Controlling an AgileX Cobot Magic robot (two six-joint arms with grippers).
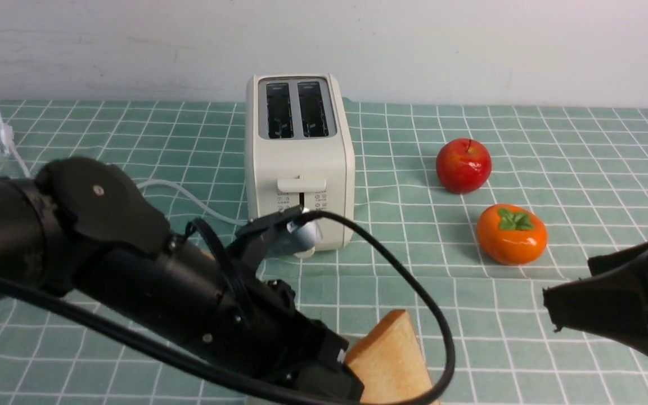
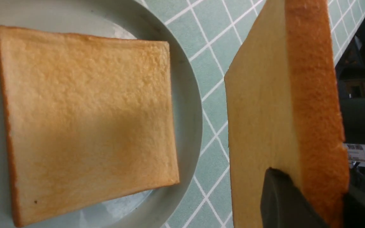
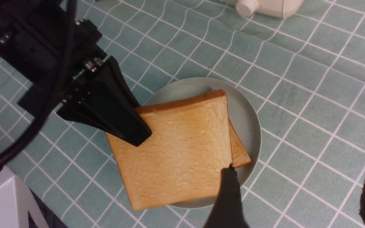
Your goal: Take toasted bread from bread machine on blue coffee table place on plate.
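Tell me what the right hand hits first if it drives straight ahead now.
Most likely the toast slice held by the left hand; the open right hand points at its corner above the plate. Depth is unclear, so it might meet the plate rim first.

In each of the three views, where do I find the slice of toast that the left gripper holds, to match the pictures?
Front view: held slice at the bottom centre, partly behind the left arm.
Left wrist view: held slice at the right, edge-on, crust showing.
Right wrist view: held slice in the middle, over the plate.
Shared landmark: the plate with the other slice, in both wrist views.
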